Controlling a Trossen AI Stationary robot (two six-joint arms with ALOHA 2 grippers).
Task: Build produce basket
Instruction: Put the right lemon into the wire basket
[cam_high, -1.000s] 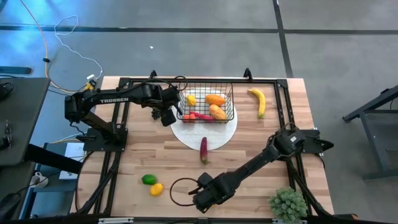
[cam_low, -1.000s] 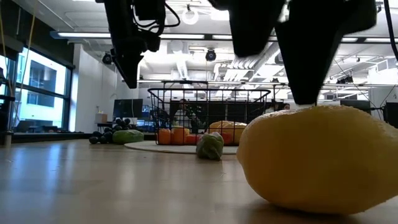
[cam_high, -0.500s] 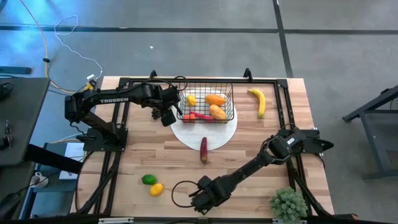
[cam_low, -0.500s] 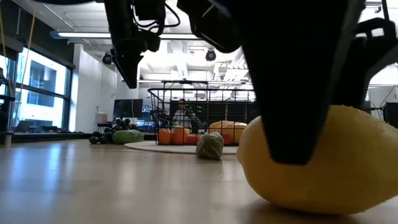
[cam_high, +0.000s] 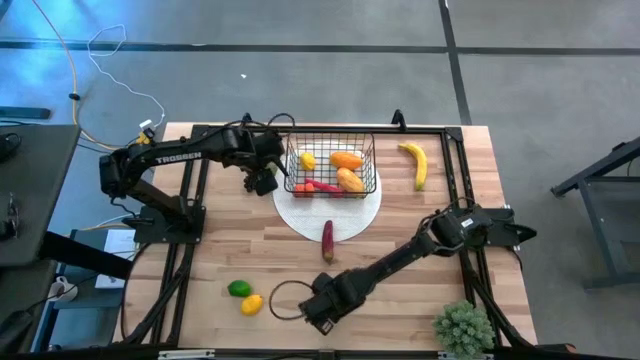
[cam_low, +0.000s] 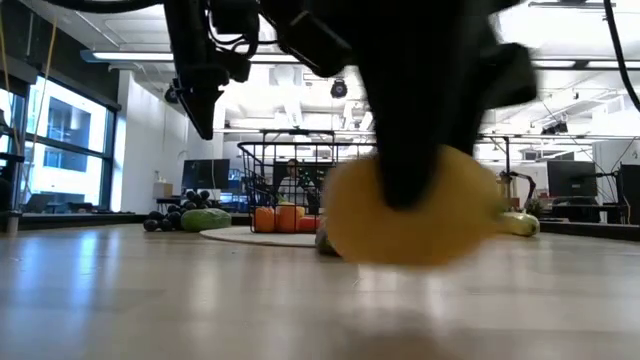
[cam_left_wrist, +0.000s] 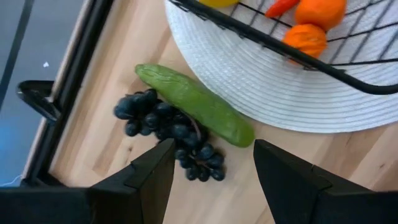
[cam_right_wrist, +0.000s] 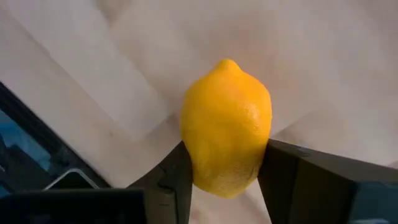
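Note:
My right gripper is near the table's front edge, shut on a yellow lemon, which shows blurred in the low view. A second lemon and a green piece lie on the wood to its left. The black wire basket stands on a white disc and holds orange, yellow and red produce. My left gripper hangs open over dark grapes and a green cucumber beside the disc. A banana lies to the basket's right. My right gripper pinches the lemon's two opposite sides between its two fingers, across its width. The fingers come from above, pointing down. The lemon's pointed tip faces away from the wrist. In the low view the lemon seems just clear of the tabletop.
A purple-red piece lies at the disc's near edge. A bushy green plant stands at the near right corner. A dark cable loop lies beside my right gripper. Bare wood shows between the disc and the table's front edge.
My right gripper has come down over the lemon and shut on it. It has then lifted the lemon a little off the wood. My left gripper has shifted slightly toward the far left, staying open.

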